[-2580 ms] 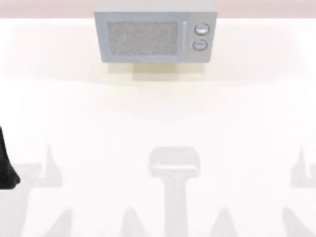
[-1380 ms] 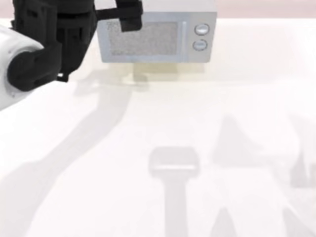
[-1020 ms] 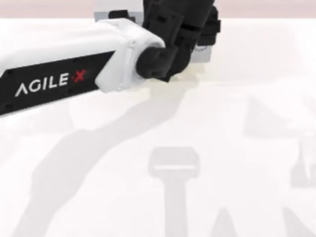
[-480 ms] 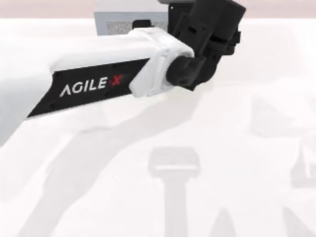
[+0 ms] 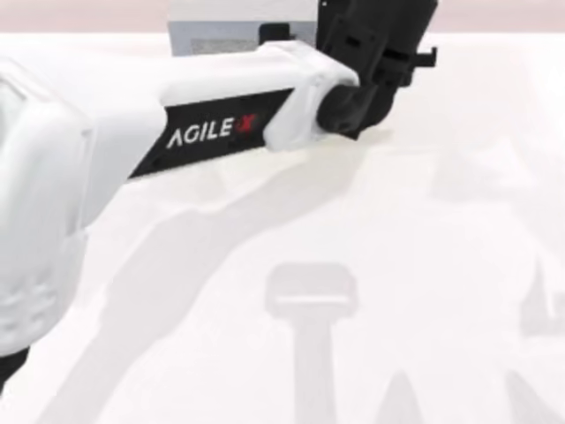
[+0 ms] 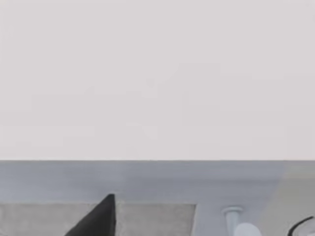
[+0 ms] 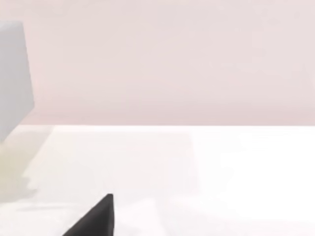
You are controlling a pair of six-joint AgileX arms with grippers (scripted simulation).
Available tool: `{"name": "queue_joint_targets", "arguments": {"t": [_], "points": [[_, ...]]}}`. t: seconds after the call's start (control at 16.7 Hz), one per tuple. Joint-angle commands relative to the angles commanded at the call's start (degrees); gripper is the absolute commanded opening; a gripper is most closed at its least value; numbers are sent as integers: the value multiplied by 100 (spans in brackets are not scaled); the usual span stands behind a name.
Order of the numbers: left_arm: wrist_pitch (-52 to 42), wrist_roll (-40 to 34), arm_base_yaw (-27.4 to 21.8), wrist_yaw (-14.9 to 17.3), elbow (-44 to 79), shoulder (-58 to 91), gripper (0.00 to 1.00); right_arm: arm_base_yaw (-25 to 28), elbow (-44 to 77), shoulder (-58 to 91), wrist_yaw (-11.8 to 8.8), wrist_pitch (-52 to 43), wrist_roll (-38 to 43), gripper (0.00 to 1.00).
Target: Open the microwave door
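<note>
The light-grey microwave (image 5: 231,19) stands at the table's far edge. My left arm (image 5: 212,132) reaches across its front from the left, so the top view shows only a thin strip of it. My left gripper (image 5: 381,49) hangs over the knob end. In the left wrist view the microwave door (image 6: 152,220), with its speckled mesh window, lies flush and shut. A round knob (image 6: 232,216) sits beside the door. One black finger (image 6: 101,221) stands in front of the window with nothing against it. The right gripper is out of the top view, and one finger (image 7: 98,221) shows over bare table.
The white table (image 5: 424,265) spreads in front of the microwave, with soft shadows of the arms on it. A pale pink wall runs behind. In the right wrist view the microwave's side (image 7: 12,73) is close, at the left edge.
My left arm has swung in from the table's left edge and across the microwave's front to its knob end, covering most of it. The door has not visibly moved.
</note>
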Motion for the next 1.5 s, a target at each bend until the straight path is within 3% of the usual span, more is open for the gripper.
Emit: {"name": "queue_joint_targets", "arguments": {"t": [0.3,1.08,1.5], "points": [[41,49,73,64,121,122,100,0,0,0,0,0,0,100],[41,49,73,64,121,122,2,0,0,0,0,0,0,100],[41,49,73,64,121,122,0,0,0,0,0,0,0,100]]}}
